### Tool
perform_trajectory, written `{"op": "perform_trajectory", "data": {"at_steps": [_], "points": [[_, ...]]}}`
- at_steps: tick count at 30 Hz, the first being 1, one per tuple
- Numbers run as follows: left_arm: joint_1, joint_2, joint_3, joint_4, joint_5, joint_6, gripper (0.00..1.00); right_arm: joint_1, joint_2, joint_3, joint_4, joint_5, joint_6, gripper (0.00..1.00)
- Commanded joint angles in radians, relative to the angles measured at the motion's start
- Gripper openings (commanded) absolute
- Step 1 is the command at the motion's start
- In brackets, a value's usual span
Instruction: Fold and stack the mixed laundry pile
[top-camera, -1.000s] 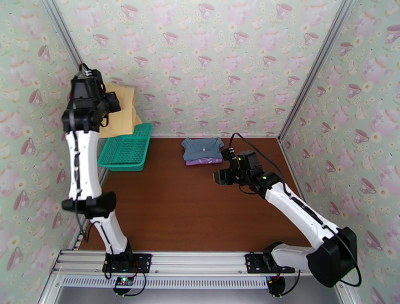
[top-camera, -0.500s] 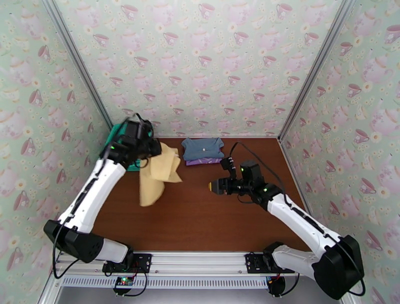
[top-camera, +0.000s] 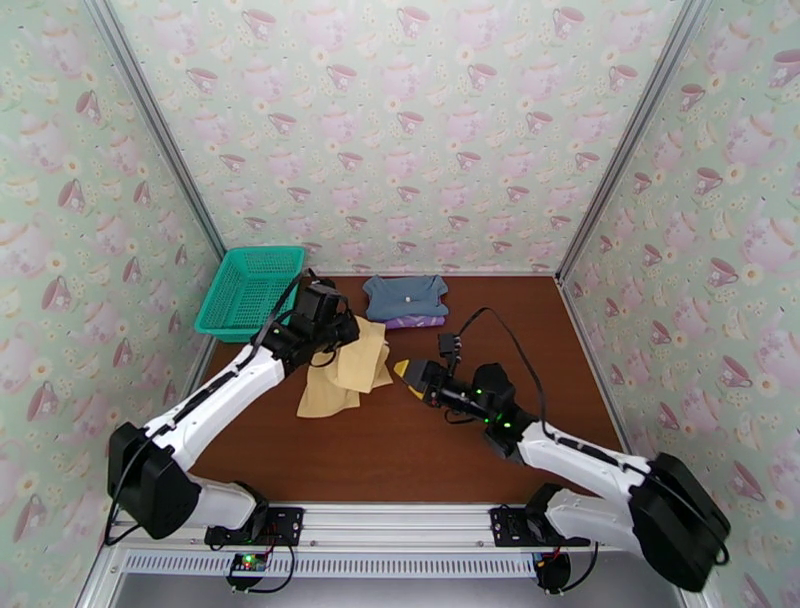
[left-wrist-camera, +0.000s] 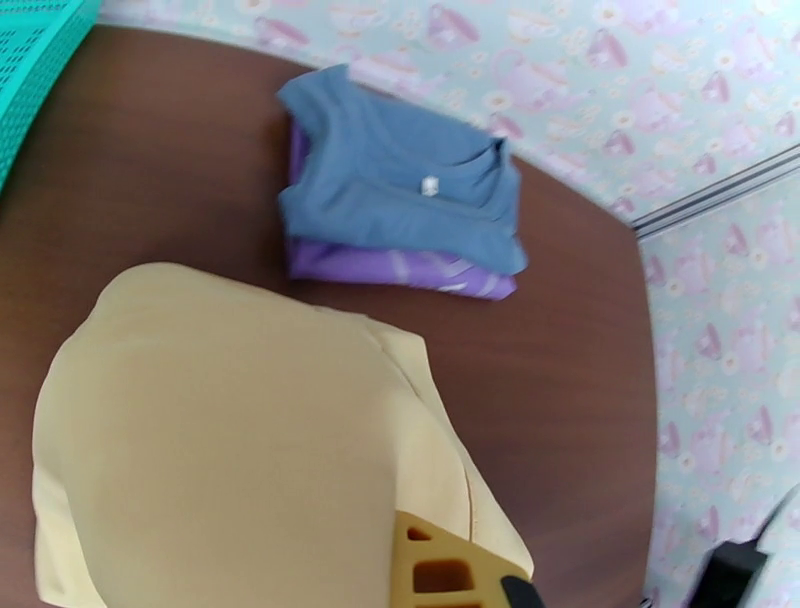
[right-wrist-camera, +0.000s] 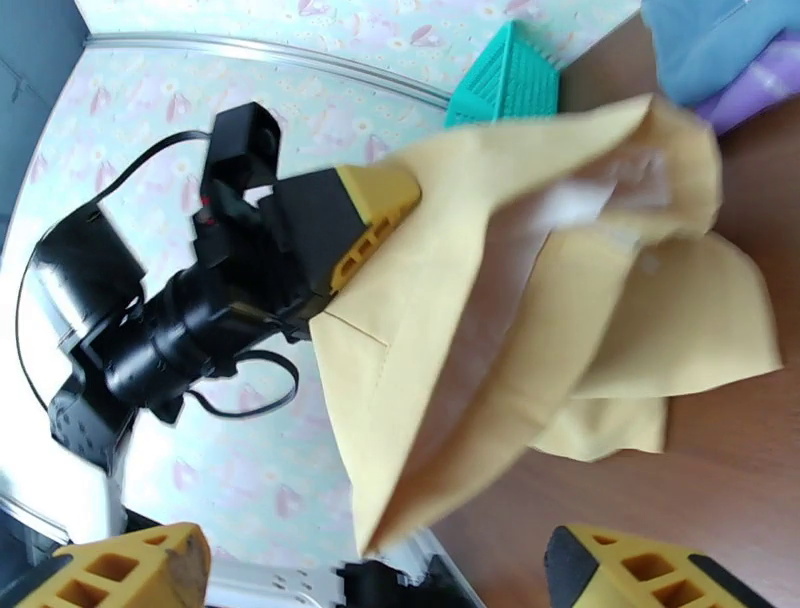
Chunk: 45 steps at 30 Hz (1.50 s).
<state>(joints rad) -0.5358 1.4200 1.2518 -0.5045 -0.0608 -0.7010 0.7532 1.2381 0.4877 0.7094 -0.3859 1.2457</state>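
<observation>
My left gripper (top-camera: 347, 329) is shut on the top edge of the mustard-yellow garment (top-camera: 341, 376), which hangs from it and drapes onto the table, crumpled. In the right wrist view the left gripper's yellow fingers (right-wrist-camera: 372, 214) pinch the cloth (right-wrist-camera: 520, 300). My right gripper (top-camera: 404, 369) is open just right of the garment, its fingertips (right-wrist-camera: 640, 572) spread wide below the cloth's hanging corner. A folded grey-blue shirt (top-camera: 405, 295) lies on a folded lilac-purple shirt (top-camera: 410, 322) at the back centre, and the same shirt pair (left-wrist-camera: 400, 190) shows beyond the yellow cloth (left-wrist-camera: 230, 430).
The teal mesh basket (top-camera: 250, 291) stands at the back left against the wall, with its corner (right-wrist-camera: 510, 75) in the right wrist view. Patterned walls close in the table on three sides. Bare brown tabletop (top-camera: 400, 450) lies in front of both grippers.
The left arm swung the yellow garment down from above the basket to the table's middle. The right gripper moved left toward it and opened wide.
</observation>
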Motion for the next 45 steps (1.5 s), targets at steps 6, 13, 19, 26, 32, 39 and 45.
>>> {"op": "perform_trajectory", "data": {"at_steps": [6,13,19,26,32,39,45], "points": [[-0.016,0.022,0.004,0.102,-0.023,-0.038,0.0,0.082,0.185,0.076,0.227,0.098,0.126,1.0],[-0.02,0.014,-0.02,0.124,-0.029,-0.051,0.0,0.115,0.25,0.116,0.263,0.115,0.127,0.96],[-0.024,0.004,-0.032,0.135,-0.013,-0.059,0.0,0.119,0.301,0.143,0.288,0.144,0.129,0.77],[-0.026,-0.035,-0.039,0.093,-0.014,-0.027,0.0,0.108,0.229,0.187,0.103,0.133,0.032,0.0],[-0.021,-0.012,0.042,-0.038,0.037,0.218,0.63,0.069,-0.006,0.422,-0.538,0.232,-0.364,0.0],[-0.103,-0.307,-0.244,0.154,-0.03,0.327,0.9,0.023,-0.014,0.733,-0.937,0.319,-0.644,0.0],[-0.358,-0.487,-0.456,0.244,-0.086,0.462,0.81,0.021,0.062,0.877,-1.034,0.365,-0.73,0.0]]}}
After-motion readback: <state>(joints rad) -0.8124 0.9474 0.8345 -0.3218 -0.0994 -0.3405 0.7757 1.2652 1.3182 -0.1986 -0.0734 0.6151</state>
